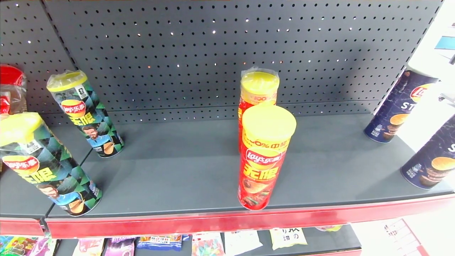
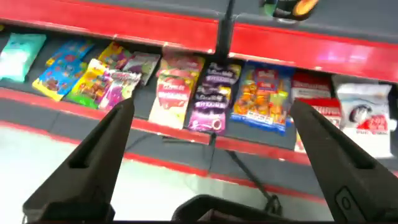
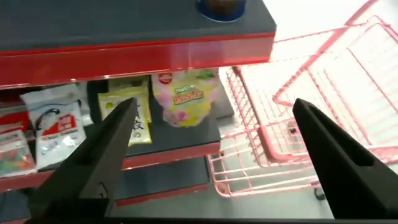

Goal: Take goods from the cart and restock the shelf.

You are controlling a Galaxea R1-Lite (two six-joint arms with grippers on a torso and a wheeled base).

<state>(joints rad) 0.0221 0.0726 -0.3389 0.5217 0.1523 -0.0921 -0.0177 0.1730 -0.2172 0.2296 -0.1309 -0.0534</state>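
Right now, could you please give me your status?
Left tool open, empty. Right tool open, empty, pink cart beyond it. Shelf part stocked; red can at its front edge, centre.

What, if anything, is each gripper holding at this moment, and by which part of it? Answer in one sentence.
Nothing is held: the left gripper and the right gripper both stand open and empty.

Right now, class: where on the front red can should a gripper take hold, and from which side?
Likely mid-body on the front red can, below its yellow lid, coming from the open front of the shelf and closing across the can's sides. It stands upright near the edge, and a second red can close behind blocks the rear.
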